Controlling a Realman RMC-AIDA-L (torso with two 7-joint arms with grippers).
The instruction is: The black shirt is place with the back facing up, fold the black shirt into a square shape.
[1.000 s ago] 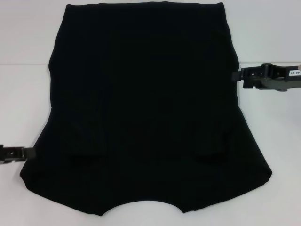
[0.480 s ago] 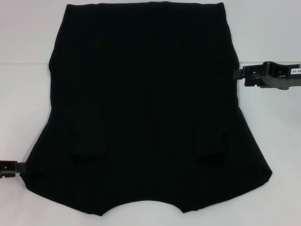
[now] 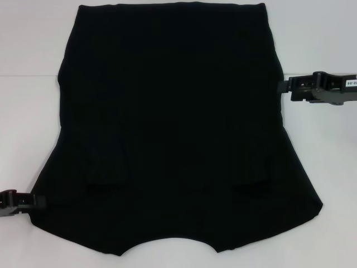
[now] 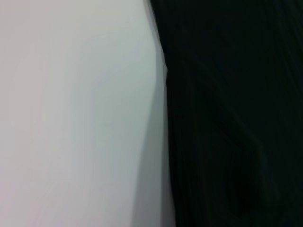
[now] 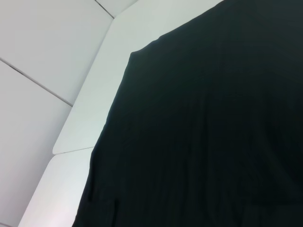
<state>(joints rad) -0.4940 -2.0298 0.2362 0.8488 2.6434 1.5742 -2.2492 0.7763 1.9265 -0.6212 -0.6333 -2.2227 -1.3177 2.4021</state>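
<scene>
While the black shirt lies spread flat over the white table, plain side up, both grippers sit at its outer edges. The shirt fills most of the head view: its straight hem runs along the far side, the body widens toward the near side, and the curved neckline notch sits at the near edge in the middle. Two short folded sleeve edges show as faint ridges on the near half, one to the left and one to the right. No print shows on the upper surface.

The left gripper is at the near left, low over the table, its tip reaching just to the shirt's near left corner edge. Its fingers are partly open; whether it has hold of any cloth cannot be told. The right gripper is at the far right, its tip just at the shirt's right side edge, about level with the upper body of the garment. Its state likewise cannot be told.

The left wrist view shows only the shirt's edge lying against bare table. The right wrist view shows a broad stretch of the shirt with the table's pale surface and its rounded corner beyond it.
</scene>
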